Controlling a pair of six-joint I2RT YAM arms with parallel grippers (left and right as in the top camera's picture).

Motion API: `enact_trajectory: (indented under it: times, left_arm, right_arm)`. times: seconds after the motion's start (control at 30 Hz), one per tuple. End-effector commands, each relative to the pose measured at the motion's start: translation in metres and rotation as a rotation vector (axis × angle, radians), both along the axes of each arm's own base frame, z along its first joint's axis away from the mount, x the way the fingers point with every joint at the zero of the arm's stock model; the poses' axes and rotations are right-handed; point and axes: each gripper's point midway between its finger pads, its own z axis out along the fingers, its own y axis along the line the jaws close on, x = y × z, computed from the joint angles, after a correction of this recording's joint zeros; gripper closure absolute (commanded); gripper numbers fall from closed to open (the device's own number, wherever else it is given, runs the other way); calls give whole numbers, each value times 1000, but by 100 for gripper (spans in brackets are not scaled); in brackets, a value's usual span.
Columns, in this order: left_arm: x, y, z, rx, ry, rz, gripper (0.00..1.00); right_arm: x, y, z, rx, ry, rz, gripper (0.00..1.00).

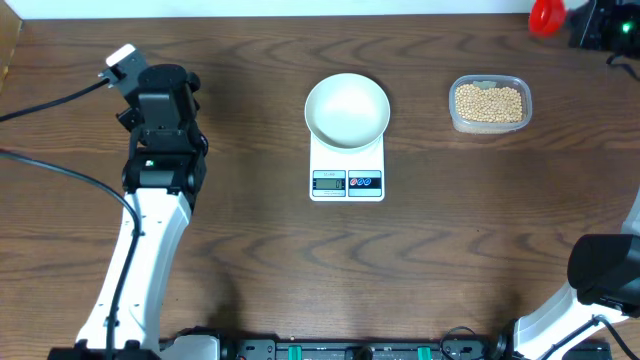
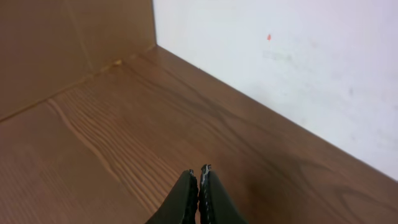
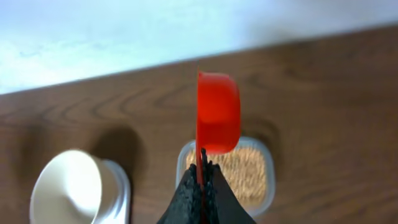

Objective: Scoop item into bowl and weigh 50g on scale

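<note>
The white bowl stands empty on the white scale at mid-table. The tan beans fill a clear plastic tub to its right. My right gripper is shut on the thin handle of a red scoop, held on edge in the air above the tub's beans, with the bowl at lower left. In the overhead view the scoop shows at the far right back edge. My left gripper is shut on nothing, high over bare wood at the table's left.
The left arm reaches up the left side with black cables trailing beside it. A white wall runs along the back and a brown board closes the left corner. The right arm's base sits at the lower right.
</note>
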Motion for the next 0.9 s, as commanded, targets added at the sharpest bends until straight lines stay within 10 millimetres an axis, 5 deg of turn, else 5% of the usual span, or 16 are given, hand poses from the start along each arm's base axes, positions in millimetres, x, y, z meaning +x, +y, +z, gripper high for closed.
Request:
enact_trajectory:
  times: [0.0, 0.23, 0.43, 0.47, 0.5, 0.53, 0.87]
  left_arm:
    - [10, -13, -6, -21, 21, -92, 92]
    - [23, -65, -21, 54, 143, -492, 89]
    - [15, -66, -34, 50, 209, -507, 83]
    - [14, -66, -36, 49, 215, -508, 70]
    - [14, -66, -37, 47, 222, -508, 43]
    - [12, -66, -39, 45, 232, -508, 2]
    - [5, -66, -50, 33, 282, -509, 2]
  right_arm:
    - [-15, 9, -16, 53, 103, -10, 99]
    - [-48, 19, -39, 33, 263, 40, 99]
    - [-49, 30, -40, 17, 271, 74, 99]
    - [-49, 32, -40, 16, 270, 79, 99]
    - [-49, 34, -40, 15, 269, 84, 99]
    - [-48, 36, -40, 11, 265, 91, 99]
    - [-35, 36, -37, -59, 220, 84, 99]
